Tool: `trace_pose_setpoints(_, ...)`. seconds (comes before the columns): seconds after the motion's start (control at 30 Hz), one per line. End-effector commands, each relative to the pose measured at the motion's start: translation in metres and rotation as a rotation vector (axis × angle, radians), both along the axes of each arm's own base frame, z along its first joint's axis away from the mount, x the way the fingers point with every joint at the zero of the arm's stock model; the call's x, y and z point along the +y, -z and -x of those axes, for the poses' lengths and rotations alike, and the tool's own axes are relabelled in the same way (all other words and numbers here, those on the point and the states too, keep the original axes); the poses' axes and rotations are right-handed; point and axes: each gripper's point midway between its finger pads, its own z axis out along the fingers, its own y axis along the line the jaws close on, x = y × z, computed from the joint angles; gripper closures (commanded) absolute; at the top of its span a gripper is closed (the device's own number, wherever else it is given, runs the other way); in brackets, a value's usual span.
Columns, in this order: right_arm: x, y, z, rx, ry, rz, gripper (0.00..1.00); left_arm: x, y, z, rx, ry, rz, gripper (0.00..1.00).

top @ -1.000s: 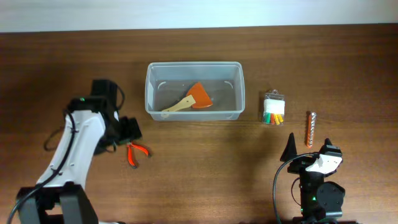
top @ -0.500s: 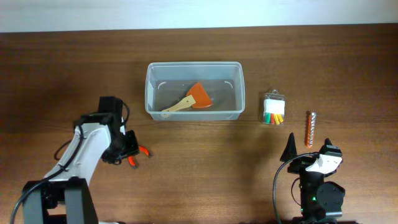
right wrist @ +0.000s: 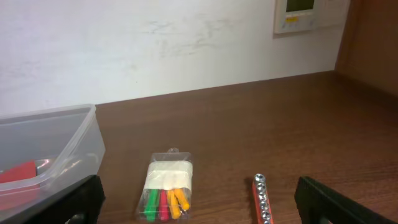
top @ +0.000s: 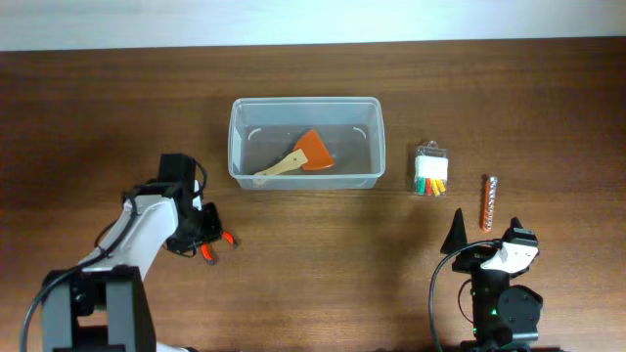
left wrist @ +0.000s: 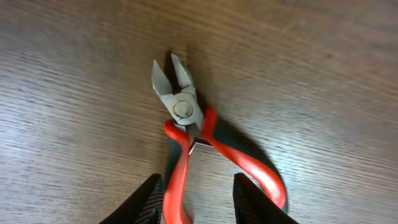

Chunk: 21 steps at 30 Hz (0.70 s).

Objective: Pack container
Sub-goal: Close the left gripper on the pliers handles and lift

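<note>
Overhead, container: the container (top: 236,147) stands on the tabletop (top: 98,98) at centre back, lidless and upright.
Overhead, contents: one spatula (top: 298,156) lies flat inside, orange blade toward the right, pale handle toward the front left.
Overhead, outside it: a packet (top: 430,172) of coloured pieces lies to the container's right, with a metal strip (top: 488,200) just beyond; both are apart from it.
Overhead, left claw: the left claw (top: 202,235) sits low over red pliers (top: 224,240), in front of the container's left end and apart from it.
Overhead, right claw: the right claw (top: 486,235) is at the front right, near the strip, with nothing in it.
Left wrist, claw: the fingers (left wrist: 148,200) are spread apart, astride the pliers' (left wrist: 185,118) left handle; whether they touch it I cannot tell. Nothing is clamped.
Left wrist, pliers: flat on the tabletop, nose pointing away, cutting tips slightly parted.
Right wrist, container: its right end (right wrist: 59,140) shows at left, a red piece visible through the wall.
Right wrist, claw: the fingers (right wrist: 81,199) stand wide apart at the bottom corners, empty; the packet (right wrist: 166,186) and strip (right wrist: 262,198) lie ahead between them.
</note>
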Motion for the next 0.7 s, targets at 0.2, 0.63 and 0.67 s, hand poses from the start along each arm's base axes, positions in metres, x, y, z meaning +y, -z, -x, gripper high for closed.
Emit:
trace_pose_setpoints(0.2, -0.0005, 0.003, 0.0, 0.003, 0.001, 0.002, 0.01, 0.001, 0.0112, 0.0133, 0.064, 0.008, -0.004, 0.61)
trace_pose_setpoints(0.63, -0.0005, 0.003, 0.0, 0.003, 0.001, 0.003, 0.01, 0.0081, 0.0201, 0.016, 0.054, 0.006, -0.046, 0.69)
trace_pose_setpoints(0.67, -0.0005, 0.003, 0.0, 0.003, 0.001, 0.003, 0.01, 0.0081, 0.0201, 0.0152, 0.051, 0.006, -0.046, 0.74)
